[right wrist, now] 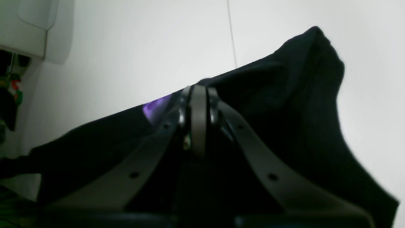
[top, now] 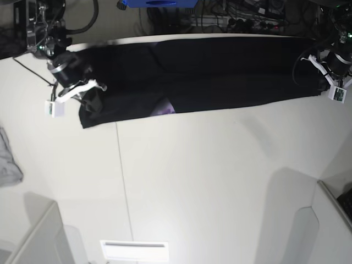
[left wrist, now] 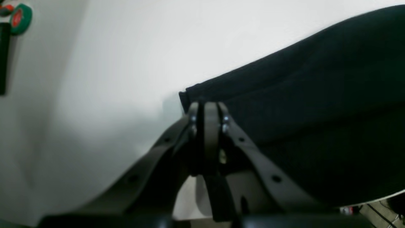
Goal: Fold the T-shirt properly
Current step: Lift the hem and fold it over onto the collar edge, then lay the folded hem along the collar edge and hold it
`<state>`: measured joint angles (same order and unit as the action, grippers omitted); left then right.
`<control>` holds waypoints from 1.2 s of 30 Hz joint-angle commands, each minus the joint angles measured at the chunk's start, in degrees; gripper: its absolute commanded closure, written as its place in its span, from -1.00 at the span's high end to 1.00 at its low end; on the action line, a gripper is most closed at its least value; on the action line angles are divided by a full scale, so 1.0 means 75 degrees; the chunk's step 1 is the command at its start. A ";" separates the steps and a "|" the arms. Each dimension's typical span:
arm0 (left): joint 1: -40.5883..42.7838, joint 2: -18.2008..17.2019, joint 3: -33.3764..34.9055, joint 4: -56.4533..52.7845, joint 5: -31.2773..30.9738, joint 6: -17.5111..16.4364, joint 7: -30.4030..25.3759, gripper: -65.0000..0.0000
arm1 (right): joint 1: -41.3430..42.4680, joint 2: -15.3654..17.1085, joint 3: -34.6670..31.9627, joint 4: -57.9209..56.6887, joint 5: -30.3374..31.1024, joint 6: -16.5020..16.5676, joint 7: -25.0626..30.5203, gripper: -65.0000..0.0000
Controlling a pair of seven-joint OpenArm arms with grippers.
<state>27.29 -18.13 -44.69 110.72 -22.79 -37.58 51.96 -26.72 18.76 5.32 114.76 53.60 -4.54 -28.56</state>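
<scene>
Work surface: a broad white table (top: 209, 181) fills most of the base view, matte and evenly pale.
Seam: a thin dark line (top: 122, 181) runs down the tabletop from near the far side toward the near edge.
Light: a soft bright patch sits on the table near the bottom centre, with grey shadows (top: 286, 192) falling toward the right corner.
Far edge: behind the table lies a dark clutter of cables (top: 242, 14), with a blue object (top: 157, 3) at the top.
Left edge: a small grey cloth (top: 8, 159) lies crumpled on the table.
Near edge: a white slotted panel (top: 133, 250) sits at the bottom.
Wrist view detail: a green and red roll (left wrist: 20, 18) shows at the upper left, blurred.
</scene>
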 commanded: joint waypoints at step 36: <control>0.0200 -0.0167 -0.0014 0.0072 0.0008 -0.0082 -0.0089 -1.00 | -0.1097 0.0048 0.0750 0.0130 0.0923 0.0071 0.0508 -1.00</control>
<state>28.64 -18.41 -44.47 110.50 -22.57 -38.22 52.12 -34.39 18.74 10.41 114.76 59.92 -4.51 -25.65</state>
